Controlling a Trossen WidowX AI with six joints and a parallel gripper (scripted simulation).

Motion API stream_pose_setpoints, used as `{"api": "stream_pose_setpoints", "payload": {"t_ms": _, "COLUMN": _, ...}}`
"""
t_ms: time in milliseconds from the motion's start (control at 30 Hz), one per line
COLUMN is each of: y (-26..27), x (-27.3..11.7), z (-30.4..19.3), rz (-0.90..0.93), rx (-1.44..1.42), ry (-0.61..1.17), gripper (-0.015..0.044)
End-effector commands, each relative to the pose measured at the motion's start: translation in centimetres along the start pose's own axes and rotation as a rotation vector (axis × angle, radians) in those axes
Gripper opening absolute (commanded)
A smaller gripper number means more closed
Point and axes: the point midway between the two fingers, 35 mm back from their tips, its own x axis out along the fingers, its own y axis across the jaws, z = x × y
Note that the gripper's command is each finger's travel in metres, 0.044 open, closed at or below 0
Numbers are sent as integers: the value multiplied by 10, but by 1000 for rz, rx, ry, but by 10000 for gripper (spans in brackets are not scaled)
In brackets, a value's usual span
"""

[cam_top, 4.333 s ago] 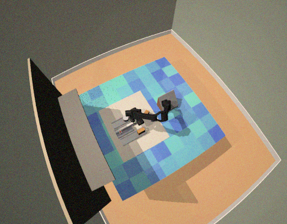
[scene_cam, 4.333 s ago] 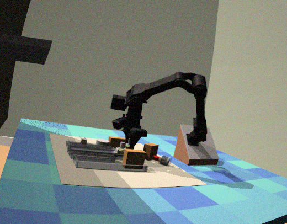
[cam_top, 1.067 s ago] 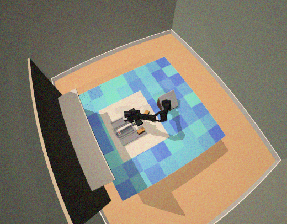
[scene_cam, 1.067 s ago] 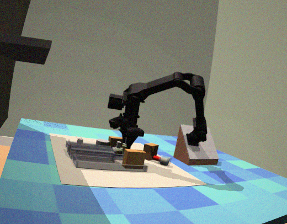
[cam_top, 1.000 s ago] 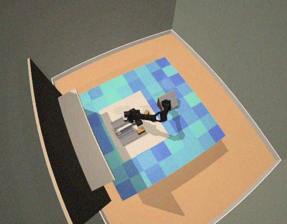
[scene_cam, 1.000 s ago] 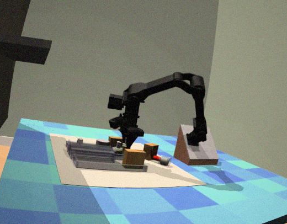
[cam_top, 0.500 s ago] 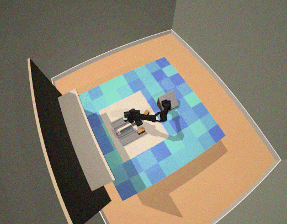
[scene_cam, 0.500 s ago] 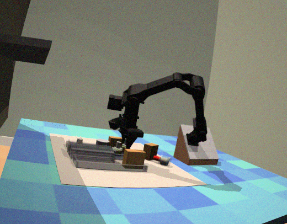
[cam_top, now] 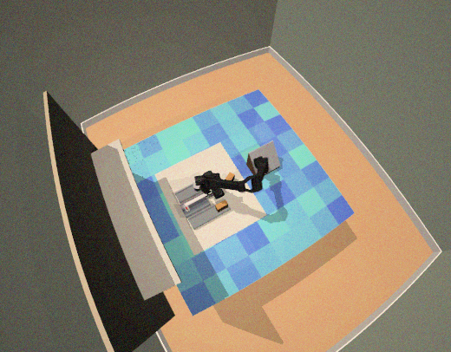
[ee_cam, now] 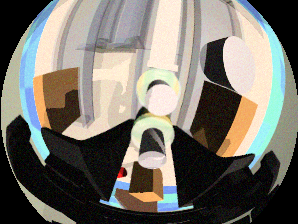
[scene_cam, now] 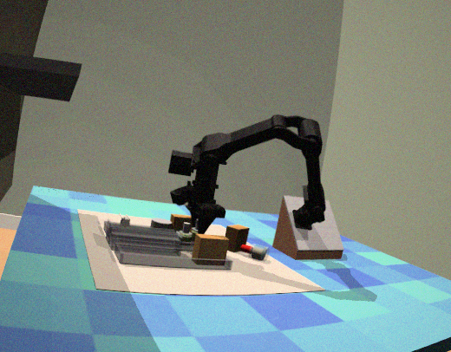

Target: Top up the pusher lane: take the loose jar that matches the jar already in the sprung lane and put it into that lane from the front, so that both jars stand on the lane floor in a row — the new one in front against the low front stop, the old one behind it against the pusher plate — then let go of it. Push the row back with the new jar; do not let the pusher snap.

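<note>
My gripper points down at the front end of the rack and is shut on a jar with a pale green rim and a dark, white-topped knob. A matching jar stands just behind it in the middle lane, in front of the long white pusher strip. The two jars look touching or nearly so. The held jar's base and the low front stop are hidden by the fingers and jar, so I cannot tell whether it stands on the lane floor.
The grey rack has lanes on both sides. Brown blocks flank the lane; another brown block is in front. A red and grey object lies near it. A black, white-topped cylinder is to the right.
</note>
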Motion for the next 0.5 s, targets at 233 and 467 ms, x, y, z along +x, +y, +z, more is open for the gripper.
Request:
{"api": "stream_pose_setpoints", "payload": {"t_ms": 233, "y": 2, "x": 3, "z": 6, "rz": 7, "rx": -13, "ry": -21, "gripper": 0}}
{"api": "stream_pose_setpoints", "payload": {"t_ms": 467, "y": 2, "x": 5, "z": 5, "rz": 8, "rx": -13, "ry": -21, "gripper": 0}}
